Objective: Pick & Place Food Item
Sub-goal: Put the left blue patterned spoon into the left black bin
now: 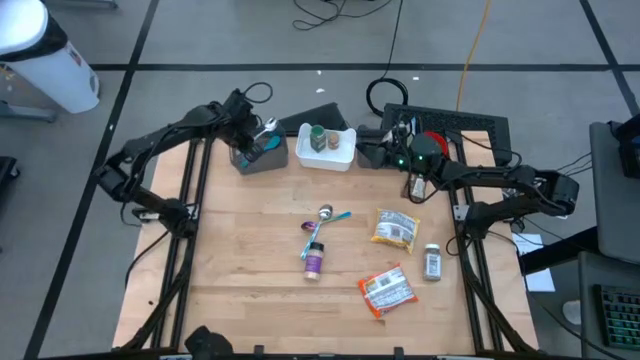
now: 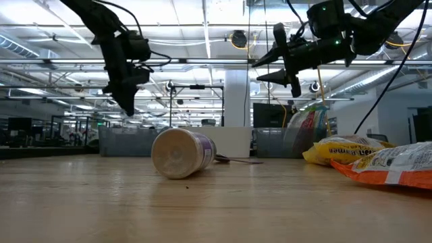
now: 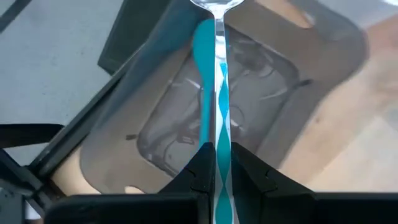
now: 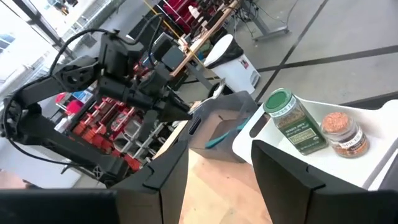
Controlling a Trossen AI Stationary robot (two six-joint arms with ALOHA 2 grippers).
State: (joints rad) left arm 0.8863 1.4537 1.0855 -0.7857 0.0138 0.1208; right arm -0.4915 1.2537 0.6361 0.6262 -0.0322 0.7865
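My left gripper is at the table's far left, slanting down over a grey bin, shut on a spoon with a teal and clear handle. The spoon's bowl points away from the fingers, over the bin's inside. My right gripper hangs open and level at the far right, beside a white bin that holds two spice jars. Nothing is between its fingers. My left gripper pinches the spoon's handle between its two fingers, toward the handle's free end. The fingers come slanting down from above, and the spoon runs on along their line. The spoon is lifted clear of the table, over the grey bin's opening.
On the table's middle lie two more spoons, a purple jar on its side, a yellow bag, an orange bag and a small spice jar. The near left of the table is bare wood.
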